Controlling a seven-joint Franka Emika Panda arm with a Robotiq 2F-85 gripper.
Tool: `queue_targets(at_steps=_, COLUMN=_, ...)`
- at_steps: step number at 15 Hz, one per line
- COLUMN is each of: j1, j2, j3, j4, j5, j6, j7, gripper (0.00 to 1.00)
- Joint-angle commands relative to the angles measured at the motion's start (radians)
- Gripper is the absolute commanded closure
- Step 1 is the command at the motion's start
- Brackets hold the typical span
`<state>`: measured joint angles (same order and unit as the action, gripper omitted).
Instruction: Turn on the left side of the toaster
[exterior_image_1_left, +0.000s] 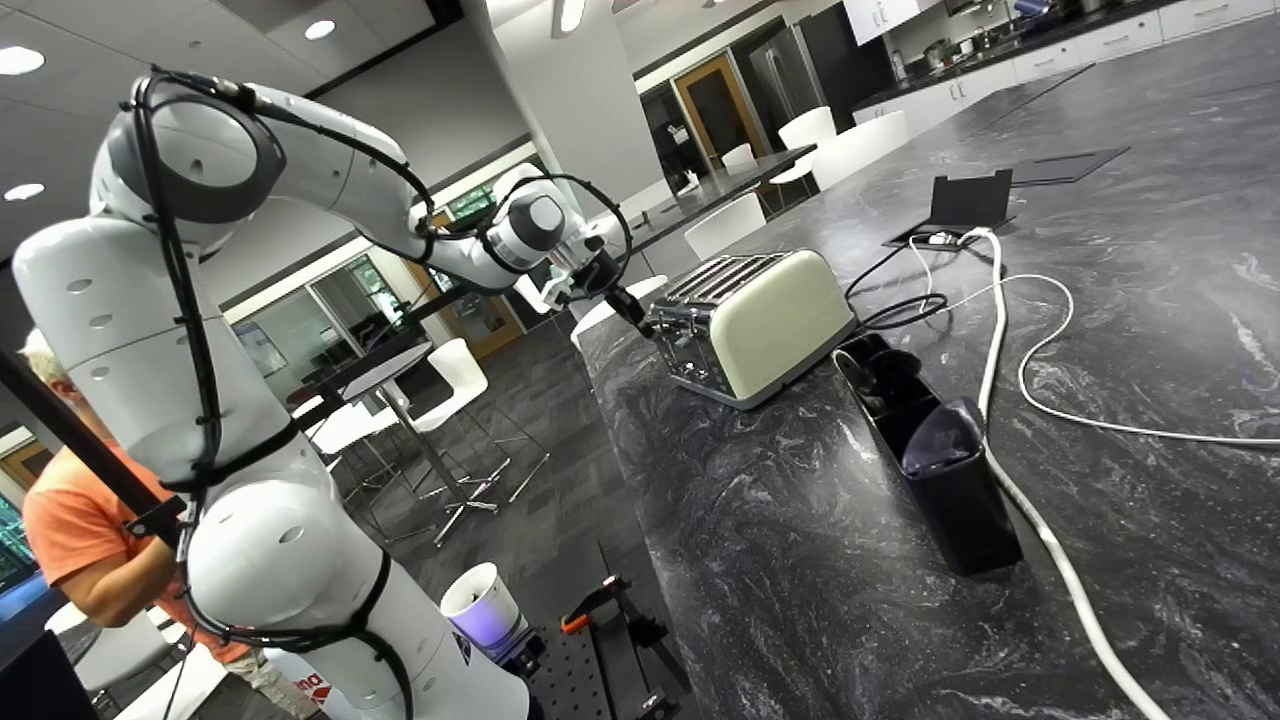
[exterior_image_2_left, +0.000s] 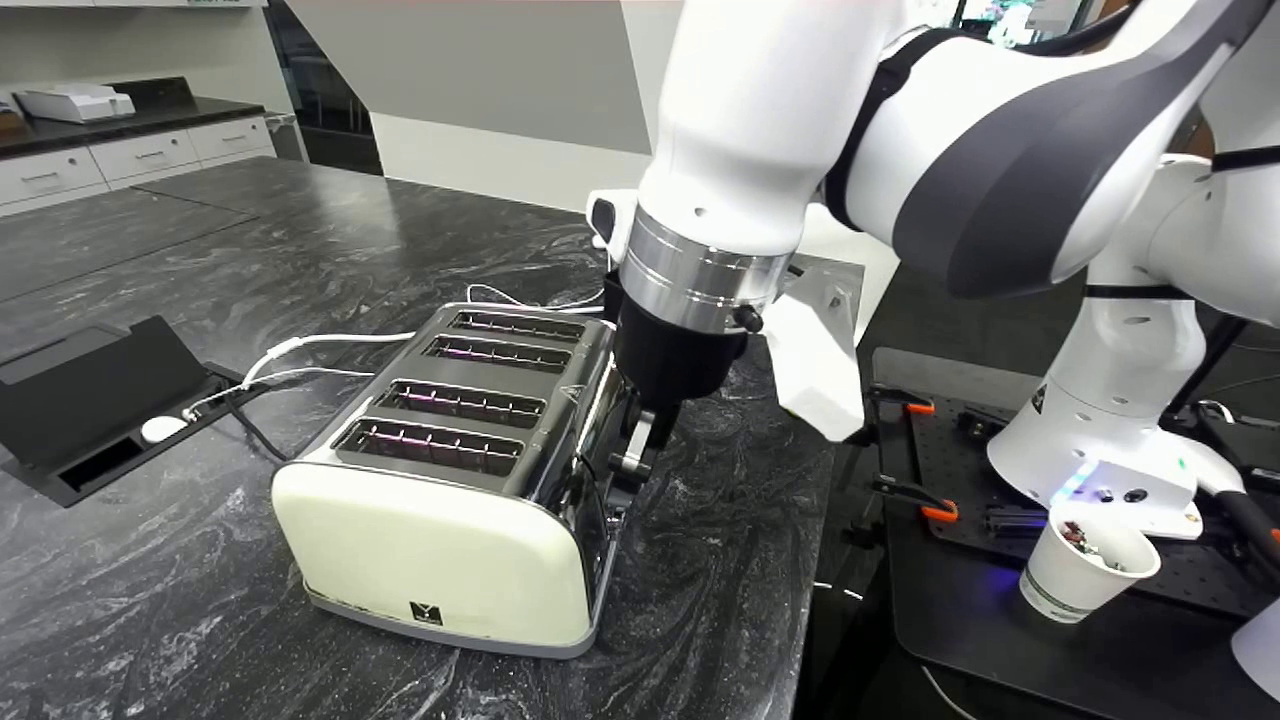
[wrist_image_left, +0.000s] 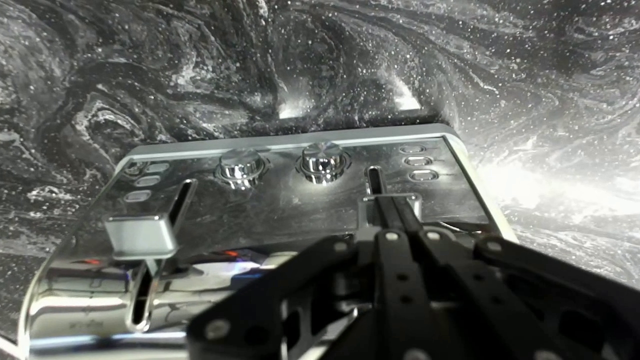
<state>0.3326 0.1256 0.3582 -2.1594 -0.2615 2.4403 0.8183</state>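
Observation:
The cream toaster stands on the dark marbled counter, and it also shows in an exterior view with its slots upward. Its shiny control panel fills the wrist view, base edge toward the top. My gripper is shut, its two fingers together with nothing between them. The fingertips overlap the right-hand lever in the wrist view and hide most of it; contact is hard to tell. That lever lies about as far from the base as the left-hand lever. In both exterior views the gripper is at the panel.
Two round knobs sit between the lever slots, with small buttons beside. A black caddy and a white cable lie near the toaster. A flip-up outlet box is behind it. The counter edge runs beside the arm.

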Motion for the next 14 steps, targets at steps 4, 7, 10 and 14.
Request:
queue_targets(at_steps=4, j1=0.033, j2=0.054, j3=-0.05, j4=0.021, j5=-0.007, j6=0.029, j7=-0.028, gripper=1.0)
queue_targets(at_steps=7, j1=0.037, j2=0.073, j3=-0.069, j4=-0.002, j5=-0.035, j6=0.104, j7=-0.03, gripper=1.0)
queue_targets(at_steps=10, j1=0.053, j2=0.105, j3=-0.102, j4=-0.021, j5=-0.086, j6=0.159, j7=0.004, gripper=1.0)
queue_targets(at_steps=14, j1=0.098, j2=0.138, j3=-0.17, j4=-0.042, j5=-0.227, j6=0.243, j7=0.118, gripper=1.0)
